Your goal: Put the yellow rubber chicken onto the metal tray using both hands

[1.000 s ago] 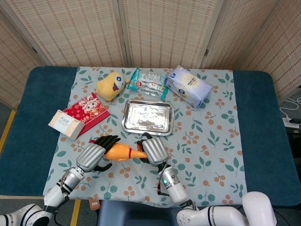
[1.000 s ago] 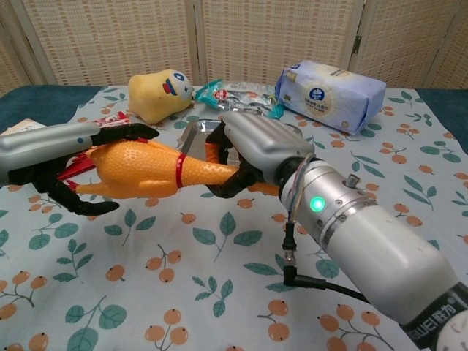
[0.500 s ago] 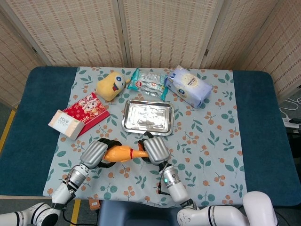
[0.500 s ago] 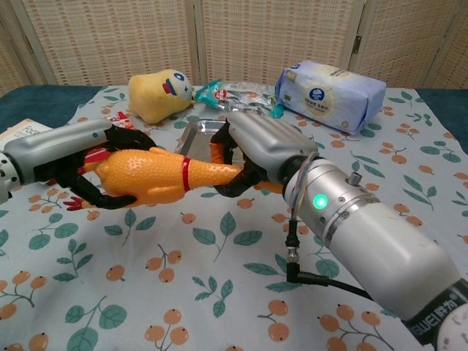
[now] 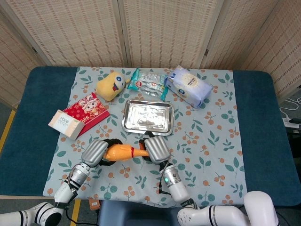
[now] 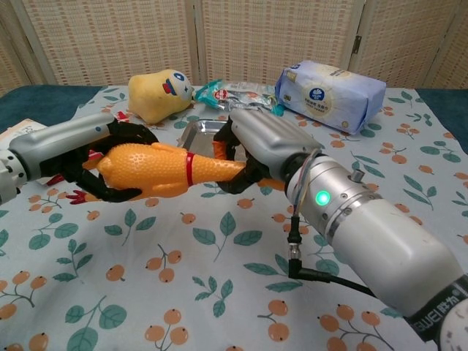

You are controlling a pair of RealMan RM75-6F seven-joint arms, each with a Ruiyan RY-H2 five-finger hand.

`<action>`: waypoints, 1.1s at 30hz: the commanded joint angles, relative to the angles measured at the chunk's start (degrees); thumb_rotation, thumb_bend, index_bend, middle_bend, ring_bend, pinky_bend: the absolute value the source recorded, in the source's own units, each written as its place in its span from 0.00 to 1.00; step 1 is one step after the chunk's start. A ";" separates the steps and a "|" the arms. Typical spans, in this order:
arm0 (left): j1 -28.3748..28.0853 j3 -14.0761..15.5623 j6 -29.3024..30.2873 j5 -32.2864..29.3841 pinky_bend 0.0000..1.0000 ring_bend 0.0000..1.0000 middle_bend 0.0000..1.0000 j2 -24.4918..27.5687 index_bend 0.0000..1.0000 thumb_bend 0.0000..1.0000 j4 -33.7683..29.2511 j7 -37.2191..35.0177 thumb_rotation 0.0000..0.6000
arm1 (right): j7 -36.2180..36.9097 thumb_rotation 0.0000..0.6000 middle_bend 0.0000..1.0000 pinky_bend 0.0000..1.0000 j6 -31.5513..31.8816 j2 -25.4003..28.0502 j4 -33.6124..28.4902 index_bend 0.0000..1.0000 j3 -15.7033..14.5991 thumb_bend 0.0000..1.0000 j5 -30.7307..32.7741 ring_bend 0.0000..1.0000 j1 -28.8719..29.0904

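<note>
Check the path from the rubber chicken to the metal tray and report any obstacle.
Nothing visible blocks it. The rubber chicken, held by both the left robot hand and right robot hand, sits just in front of the metal tray.

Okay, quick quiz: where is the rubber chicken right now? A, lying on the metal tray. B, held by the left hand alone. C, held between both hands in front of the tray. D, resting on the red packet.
C: the left hand grips the chicken at its body and the right hand at its neck end, short of the bare tray.
</note>
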 commanded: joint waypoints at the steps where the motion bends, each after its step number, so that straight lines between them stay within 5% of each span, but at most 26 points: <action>1: 0.19 0.05 0.86 0.11 0.77 0.81 0.88 -0.65 0.89 0.74 0.55 1.38 1.00 | 0.02 1.00 0.61 0.93 -0.07 0.03 -0.02 0.92 -0.01 0.36 0.09 0.67 0.01; 5: 0.35 -0.16 1.10 -1.37 0.76 0.82 0.89 -1.18 0.91 0.74 -0.32 2.47 1.00 | -0.01 1.00 0.61 0.93 -0.18 -0.03 0.15 0.92 -0.17 0.36 0.26 0.67 0.06; 8: 0.18 0.48 0.53 -0.27 0.64 0.72 0.83 -0.38 0.83 0.64 -0.62 0.90 1.00 | 0.00 1.00 0.61 0.93 0.02 -0.04 0.13 0.92 -0.17 0.36 0.16 0.67 0.06; 9: -0.10 1.05 -0.65 0.02 0.54 0.61 0.73 0.44 0.70 0.59 -1.03 0.21 1.00 | -0.02 1.00 0.61 0.93 0.06 -0.01 0.11 0.92 -0.17 0.36 0.21 0.67 0.03; 12: -2.35 1.96 -8.67 -2.80 0.13 0.13 0.18 4.90 0.11 0.47 -4.20 -2.97 1.00 | -0.56 1.00 0.61 0.93 0.50 -0.02 -0.08 0.92 -0.20 0.36 0.33 0.67 -0.05; 13: -2.56 1.47 -9.33 -3.60 0.04 0.03 0.04 5.34 0.01 0.44 -4.81 -4.37 1.00 | -0.83 1.00 0.61 0.93 0.69 -0.03 -0.16 0.92 -0.23 0.36 0.30 0.67 -0.06; 23: -2.15 -0.18 -6.74 -0.26 0.00 0.00 0.00 6.52 0.00 0.35 -5.94 -14.03 1.00 | -2.24 1.00 0.61 0.93 0.39 0.54 -1.07 0.92 -0.52 0.36 1.09 0.67 0.06; 33: -2.82 0.44 -6.86 1.22 0.00 0.00 0.00 6.66 0.00 0.34 -6.76 -15.88 1.00 | -1.85 1.00 0.61 0.93 1.08 0.00 -0.74 0.92 -0.60 0.36 0.48 0.67 0.08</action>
